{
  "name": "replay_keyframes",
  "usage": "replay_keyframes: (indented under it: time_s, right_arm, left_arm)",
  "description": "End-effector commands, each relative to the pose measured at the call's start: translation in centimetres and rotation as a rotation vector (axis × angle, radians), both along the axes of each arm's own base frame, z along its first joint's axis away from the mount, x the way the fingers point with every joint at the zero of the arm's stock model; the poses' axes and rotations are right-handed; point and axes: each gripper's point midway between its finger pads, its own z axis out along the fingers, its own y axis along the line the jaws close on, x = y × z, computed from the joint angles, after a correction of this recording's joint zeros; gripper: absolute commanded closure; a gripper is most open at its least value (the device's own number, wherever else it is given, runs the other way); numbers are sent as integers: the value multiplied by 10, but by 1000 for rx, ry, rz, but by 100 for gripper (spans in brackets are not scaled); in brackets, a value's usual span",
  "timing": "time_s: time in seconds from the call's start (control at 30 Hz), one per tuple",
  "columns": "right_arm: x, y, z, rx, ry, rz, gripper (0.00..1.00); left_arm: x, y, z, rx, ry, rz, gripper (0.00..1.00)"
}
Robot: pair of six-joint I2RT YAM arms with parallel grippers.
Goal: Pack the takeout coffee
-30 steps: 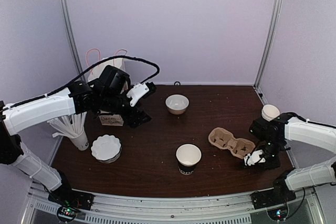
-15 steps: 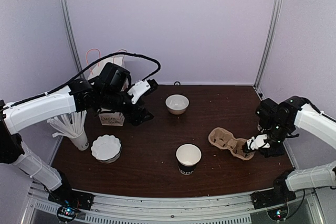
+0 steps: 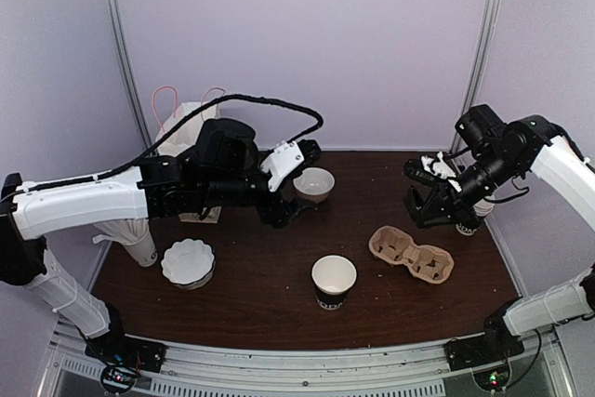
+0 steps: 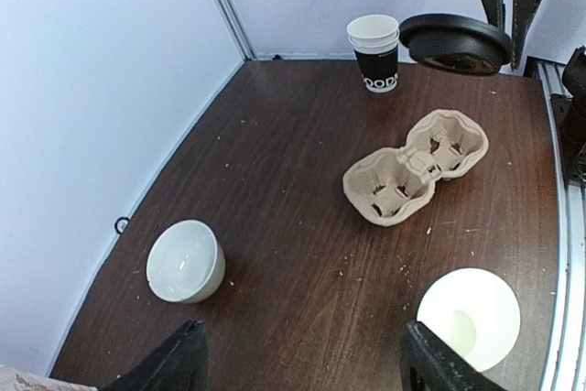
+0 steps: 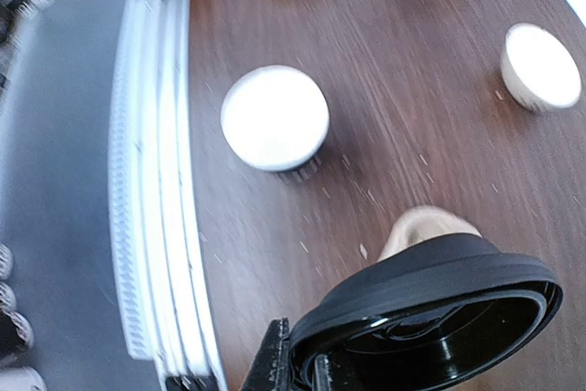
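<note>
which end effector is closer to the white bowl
Left: the left end effector is just beside the white bowl. The right end effector hangs far across the table, gripping a black lid.

Black lid (image 4: 455, 38); brown pulp carrier (image 4: 415, 167); white bowl (image 4: 185, 261)

A dark brown wooden table (image 3: 372, 183) fills the bottom of a small booth — pale walls (image 3: 56, 62) on three sides, the back wall (image 3: 307, 44) plain and faintly lilac under soft, even light. Slim aluminium uprights (image 3: 124, 53) mark the two rear corners (one each side). Pale crumbs (image 4: 404, 269) speckle the tabletop. A ribbed metal rail (image 3: 307, 371) runs along the near edge — beyond it, blurred grey floor (image 5: 55, 180).
</note>
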Motion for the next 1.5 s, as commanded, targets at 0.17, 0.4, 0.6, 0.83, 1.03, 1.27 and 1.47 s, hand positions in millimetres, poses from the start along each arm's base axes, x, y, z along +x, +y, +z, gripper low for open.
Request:
replay_keyframes:
  time_s: [0.17,0.4,0.6,0.83,1.03,1.27,1.47]
  right_arm:
    - [-9,63,71,479,259,109,92]
    - [-10,77,100,645,391,130,91]
    - [-8,82,110,711,479,139,91]
    - [-7,83,108,721,506,132,90]
    - [-8,83,109,725,508,131,89]
    - [-10,82,108,730,513,135,89]
    - [-11,82,107,732,525,136,88]
  left_arm:
    - [7,-34,41,-183,-234,52,12]
    - [-12,-38,40,-209,-323,40,6]
    - [-36,-48,45,-357,-375,-61,6]
    - [-55,-67,62,-478,-421,-148,3]
    - [-65,-89,66,-496,-403,-244,4]
    - [-60,-100,71,-522,-407,-231,2]
    - [-60,-107,72,-539,-398,-244,4]
